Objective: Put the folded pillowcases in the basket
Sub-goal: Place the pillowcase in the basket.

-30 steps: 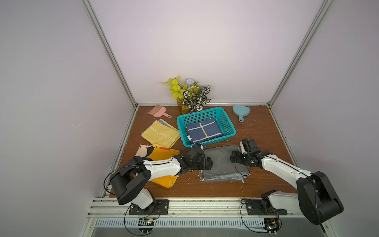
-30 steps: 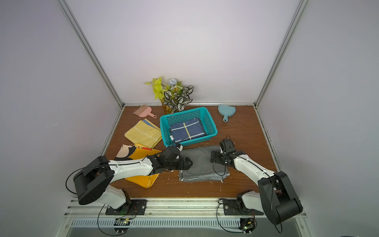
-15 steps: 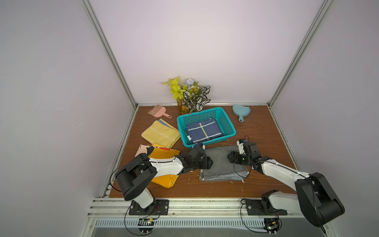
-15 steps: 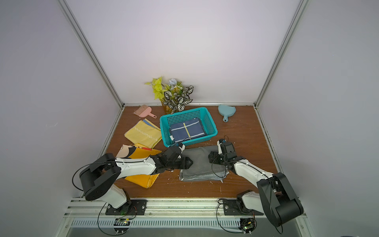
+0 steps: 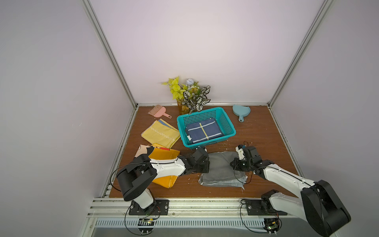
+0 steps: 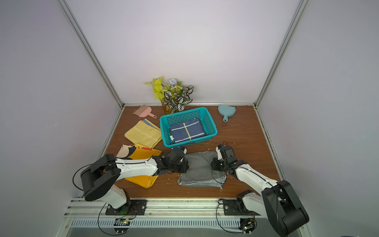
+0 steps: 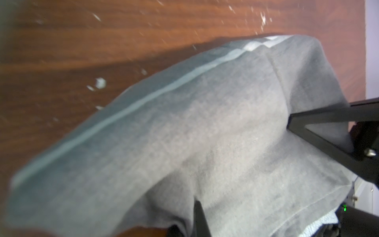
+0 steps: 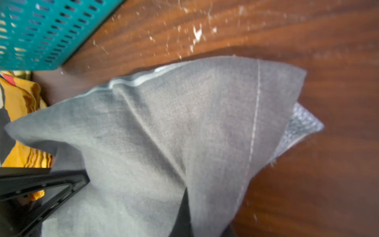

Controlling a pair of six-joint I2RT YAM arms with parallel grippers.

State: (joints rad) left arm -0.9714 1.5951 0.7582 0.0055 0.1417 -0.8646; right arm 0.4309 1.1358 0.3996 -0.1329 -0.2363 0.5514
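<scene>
The folded pillowcase (image 5: 221, 170) (image 6: 200, 170) is grey and lies on the wooden table just in front of the basket (image 5: 226, 123) (image 6: 211, 123). The teal, perforated basket holds a navy striped folded cloth (image 5: 204, 131). My left gripper (image 5: 206, 165) (image 7: 196, 221) is shut on the pillowcase's left edge. My right gripper (image 5: 233, 164) (image 8: 184, 215) is shut on its right edge. In both wrist views the grey pillowcase (image 7: 205, 133) (image 8: 184, 123) bunches up from the pinch and hides most of the jaws. A corner of the basket (image 8: 41, 30) shows in the right wrist view.
A yellow folded cloth (image 5: 160, 133) and an orange printed cloth (image 5: 162, 156) lie left of the basket, the orange one under my left arm. A pink brush (image 5: 159, 111), a potted plant (image 5: 188, 94) and a blue dustpan (image 5: 241, 111) stand along the back wall.
Both grippers have gone from open to shut, pinching the pillowcase's left and right edges. The right gripper moved inward over the cloth, which now puckers between them.
</scene>
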